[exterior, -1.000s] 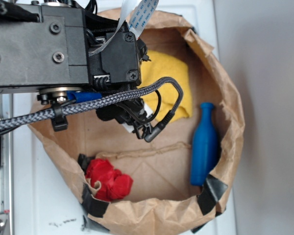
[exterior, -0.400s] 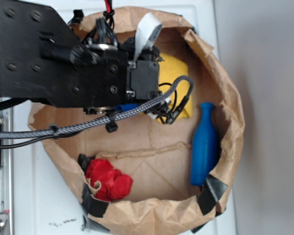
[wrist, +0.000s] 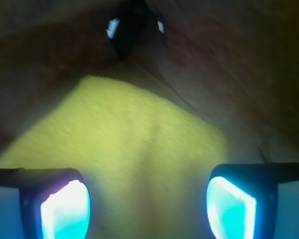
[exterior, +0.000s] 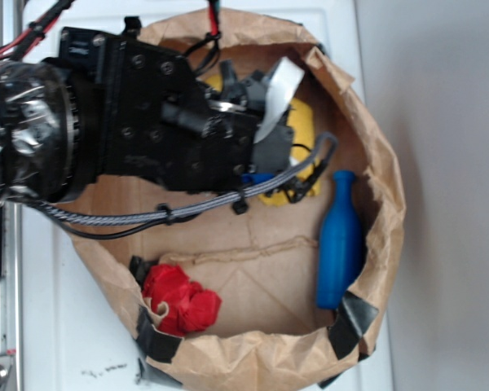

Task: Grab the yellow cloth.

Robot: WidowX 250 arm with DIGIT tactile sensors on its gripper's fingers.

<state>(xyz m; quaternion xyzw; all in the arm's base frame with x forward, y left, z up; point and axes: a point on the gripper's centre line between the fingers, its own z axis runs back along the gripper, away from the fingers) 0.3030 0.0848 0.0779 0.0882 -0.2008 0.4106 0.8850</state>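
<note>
A robot arm (exterior: 138,122) reaches into a crumpled brown paper bag (exterior: 383,204) on a white table (exterior: 49,326), its claw (wrist: 148,201) spread wide and empty over the yellow cloth (wrist: 134,149), which lies flat on the bag's floor toward the far wall. In the wrist view the cloth fills the space between the two fingers (wrist: 65,204), which sit well apart on either side of it, a soft ridge running up the middle of the fabric toward a corner that points at the back of the bag; from this view it cannot be told whether the tips already touch the pile. From outside, only a strip of the cloth (exterior: 303,130) shows past the arm's black housing and its braided cable (exterior: 196,208). A blue bottle (exterior: 340,240) leans against the bag's right wall, near the cloth but apart from it, and a red fabric wad (exterior: 179,297) sits at the near edge, well clear. The towel looks light, limp and fuzzy, likely to bunch rather than slip, so a pinch straight down on the raised middle fold should gather enough material; a hold on the thin edge may pull free, and the bag's loose paper could be caught alongside
</note>
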